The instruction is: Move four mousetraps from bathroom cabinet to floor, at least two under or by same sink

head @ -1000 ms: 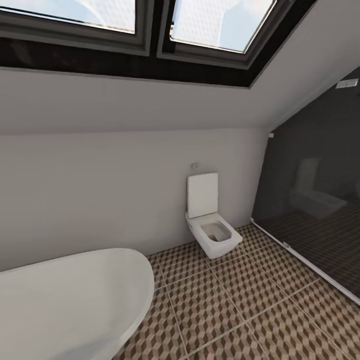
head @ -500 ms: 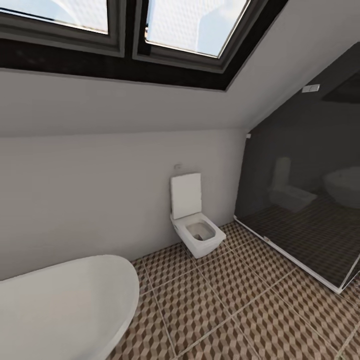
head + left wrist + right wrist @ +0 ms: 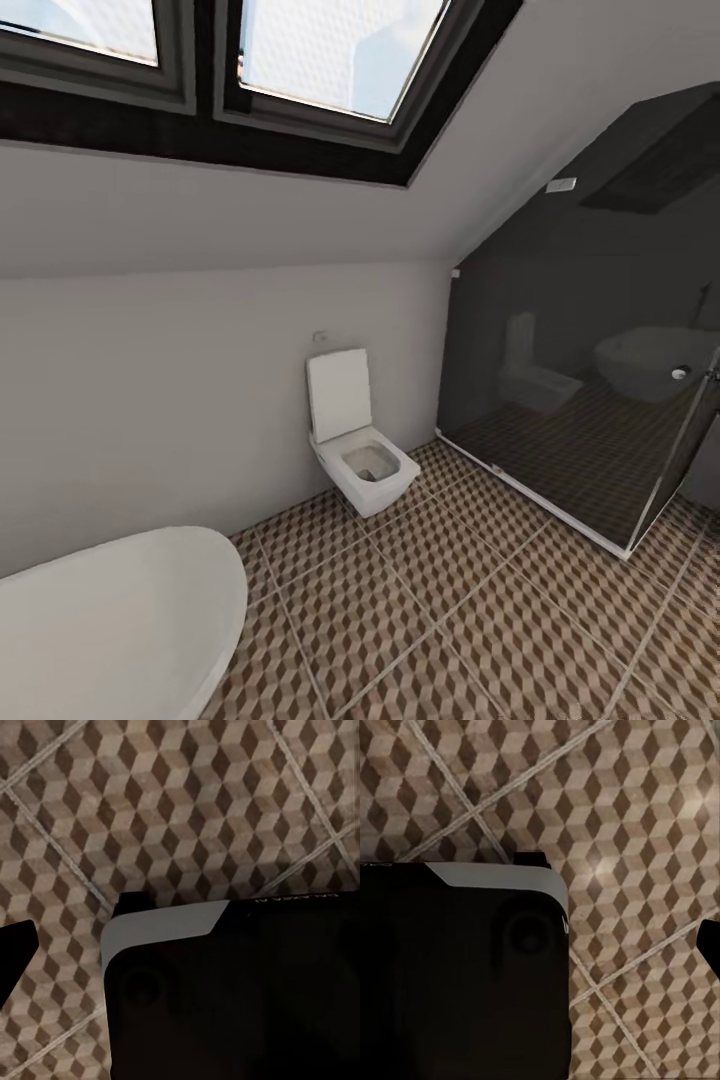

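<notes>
Zero mousetraps or cabinet facing you | you are viewing toilet (image 3: 358, 455), bathtub (image 3: 110, 620), shower glass (image 3: 590, 400) over bathroom floor (image 3: 440, 600) | tool states: cannot tell | keep turning slowly, seeking the orange-brown cabinet.

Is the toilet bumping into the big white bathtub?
Apart. The head view shows the toilet against the back wall and the bathtub nearer the camera, with a wide stretch of cube-patterned floor between them.
</notes>
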You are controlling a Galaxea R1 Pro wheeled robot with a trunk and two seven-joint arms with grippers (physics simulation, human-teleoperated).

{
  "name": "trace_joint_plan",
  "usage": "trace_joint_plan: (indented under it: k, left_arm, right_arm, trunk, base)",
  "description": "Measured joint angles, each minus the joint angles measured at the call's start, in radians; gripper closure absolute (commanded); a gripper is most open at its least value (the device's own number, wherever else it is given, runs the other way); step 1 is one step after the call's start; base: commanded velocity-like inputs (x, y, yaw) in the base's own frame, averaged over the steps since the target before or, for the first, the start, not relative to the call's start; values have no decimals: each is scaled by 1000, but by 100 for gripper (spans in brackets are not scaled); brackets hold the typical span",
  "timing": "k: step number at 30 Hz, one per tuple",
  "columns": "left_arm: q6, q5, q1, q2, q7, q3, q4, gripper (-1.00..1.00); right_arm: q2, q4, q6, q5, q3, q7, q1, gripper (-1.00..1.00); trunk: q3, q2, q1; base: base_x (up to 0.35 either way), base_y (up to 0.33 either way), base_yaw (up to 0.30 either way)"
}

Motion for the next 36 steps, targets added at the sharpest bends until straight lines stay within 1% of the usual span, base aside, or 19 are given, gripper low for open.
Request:
trace_joint_plan:
  k: [36]
  left_arm:
    - [0, 0, 0, 0, 0, 0, 0, -100]
  right_arm:
    - [-2, 1, 0, 0, 0, 1, 0, -100]
  trunk:
    - [22, 0, 0]
  base:
    - [0, 0, -242]
